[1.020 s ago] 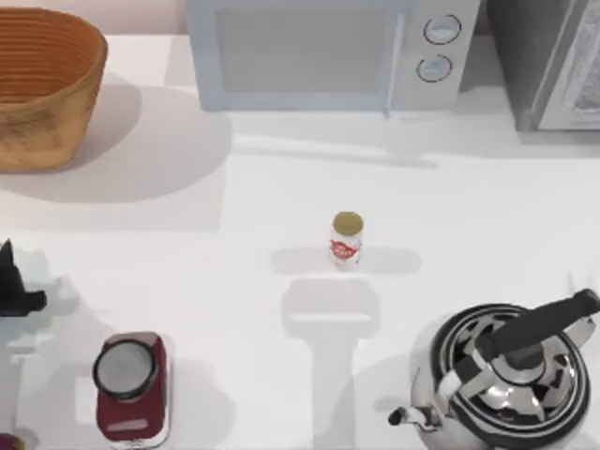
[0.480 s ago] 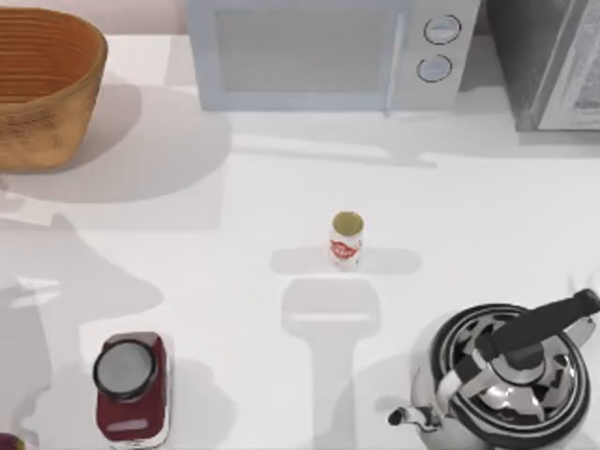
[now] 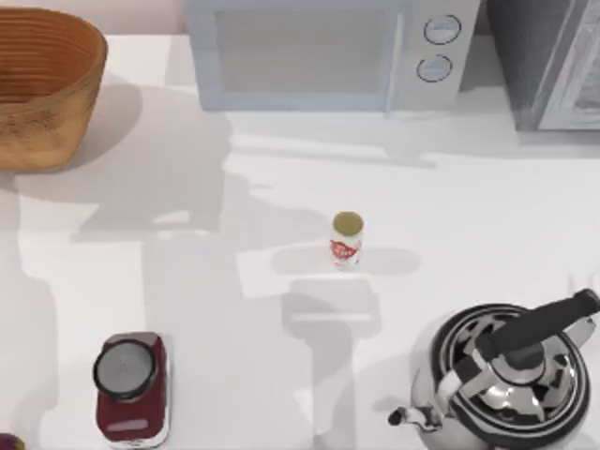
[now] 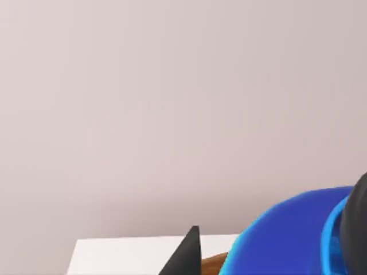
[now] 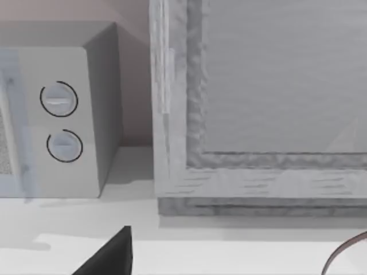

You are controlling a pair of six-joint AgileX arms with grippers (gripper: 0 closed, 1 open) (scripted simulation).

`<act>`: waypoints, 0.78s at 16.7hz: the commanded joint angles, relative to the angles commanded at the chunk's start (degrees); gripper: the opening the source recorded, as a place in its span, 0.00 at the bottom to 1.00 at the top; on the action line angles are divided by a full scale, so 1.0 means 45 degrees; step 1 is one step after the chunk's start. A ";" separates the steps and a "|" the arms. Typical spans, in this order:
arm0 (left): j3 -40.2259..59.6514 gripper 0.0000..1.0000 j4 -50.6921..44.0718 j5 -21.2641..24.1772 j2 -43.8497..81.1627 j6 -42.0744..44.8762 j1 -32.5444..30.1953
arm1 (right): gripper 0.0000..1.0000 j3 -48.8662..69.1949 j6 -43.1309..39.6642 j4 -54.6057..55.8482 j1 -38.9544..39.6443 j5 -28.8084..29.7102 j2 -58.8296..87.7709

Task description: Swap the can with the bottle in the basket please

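From above, the bottle (image 3: 347, 240) is seen standing in front of the microwave (image 3: 323, 52), well apart from the basket (image 3: 42, 84). In both wrist views finger spread can't be told. Looks like 1 grasp on the bottle is still needed.

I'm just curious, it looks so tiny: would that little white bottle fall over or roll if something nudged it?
Probably yes. The bottle stands upright, taller than wide, so a nudge near its gold top could tip it. Being round, it would likely roll across the table afterwards. It looks light.
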 joint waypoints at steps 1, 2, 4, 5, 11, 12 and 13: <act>0.0672 0.00 -0.0894 -0.0095 0.0095 -0.0180 -0.0292 | 1.00 0.0000 0.0000 0.0000 0.0000 0.0000 0.0000; 0.1269 0.00 -0.1680 -0.0207 0.0203 -0.0369 -0.0543 | 1.00 0.0000 0.0000 0.0000 0.0000 0.0000 0.0000; 0.2211 0.00 -0.2889 -0.0448 0.0439 -0.0731 -0.0888 | 1.00 0.0000 0.0000 0.0000 0.0000 0.0000 0.0000; 0.2539 0.00 -0.3301 -0.0557 0.0550 -0.0878 -0.0982 | 1.00 0.0000 0.0000 0.0000 0.0000 0.0000 0.0000; 0.2835 0.00 -0.3710 -0.0677 0.0642 -0.1018 -0.0994 | 1.00 0.0000 0.0000 0.0000 0.0000 0.0000 0.0000; 0.2837 0.00 -0.3700 -0.0681 0.0679 -0.1025 -0.0996 | 1.00 0.0000 0.0000 0.0000 0.0000 0.0000 0.0000; 0.2863 0.00 -0.3639 -0.0693 0.0815 -0.1044 -0.1014 | 1.00 0.0000 0.0000 0.0000 0.0000 0.0000 0.0000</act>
